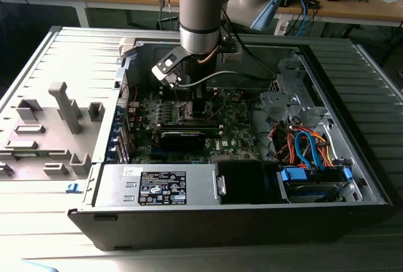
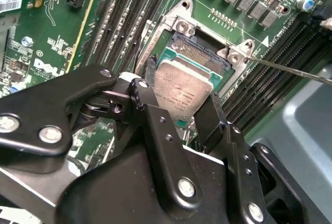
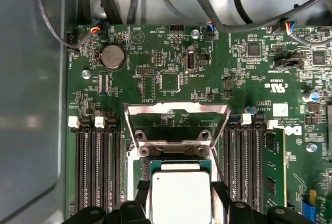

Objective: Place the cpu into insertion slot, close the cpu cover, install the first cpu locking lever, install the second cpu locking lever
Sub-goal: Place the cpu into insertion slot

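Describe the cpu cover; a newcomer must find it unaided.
In the open computer case, on the green motherboard, find the cpu in the gripper. The cpu cover is the thin silvery frame raised beside it, the only part with a large square window.

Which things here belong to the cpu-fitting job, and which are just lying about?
Job: cpu, gripped by the hand; insertion slot; cpu cover, standing open.
Lying about: coin battery; memory slots; power supply; orange and blue cables.
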You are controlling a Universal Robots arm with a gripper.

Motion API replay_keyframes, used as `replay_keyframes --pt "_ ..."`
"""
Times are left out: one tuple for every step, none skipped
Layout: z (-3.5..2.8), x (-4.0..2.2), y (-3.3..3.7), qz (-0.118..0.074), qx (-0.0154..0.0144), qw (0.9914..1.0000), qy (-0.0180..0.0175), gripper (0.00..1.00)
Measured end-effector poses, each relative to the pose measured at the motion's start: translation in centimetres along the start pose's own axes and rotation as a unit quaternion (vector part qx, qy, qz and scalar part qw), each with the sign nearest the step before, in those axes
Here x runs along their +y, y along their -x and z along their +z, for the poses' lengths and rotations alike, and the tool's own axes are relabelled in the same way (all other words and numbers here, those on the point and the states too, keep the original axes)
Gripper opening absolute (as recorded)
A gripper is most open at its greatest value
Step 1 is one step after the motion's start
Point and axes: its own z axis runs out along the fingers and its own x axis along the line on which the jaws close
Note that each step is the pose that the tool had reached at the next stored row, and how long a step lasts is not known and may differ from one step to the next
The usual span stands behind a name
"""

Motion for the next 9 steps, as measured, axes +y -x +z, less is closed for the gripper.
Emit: replay_keyframes --pt "0.15 -0.03 0.00 -0.001 0.0000 1.00000 0.0000 0.55" --pt "0.30 -0.09 -0.01 -0.002 0.0000 1.00000 0.0000 0.55" --pt "0.43 -0.16 -0.01 -0.003 0.0000 1.00000 0.0001 0.55" --pt "0.50 -0.19 -0.01 -0.003 0.0000 1.00000 0.0001 0.55" --pt "0.57 -0.19 -0.02 -0.003 0.0001 0.99999 0.0001 0.55" --pt "0.59 -0.20 -0.05 -0.003 0.0000 0.99999 0.0001 0.55" --pt "0.59 -0.20 -0.17 -0.003 0.0000 0.99999 0.0001 0.55" --pt "0.58 -0.20 -0.37 -0.003 0.0000 0.99999 0.0001 0.55" --pt "0.61 -0.20 -0.42 -0.004 0.0000 0.99999 0.0001 0.55"
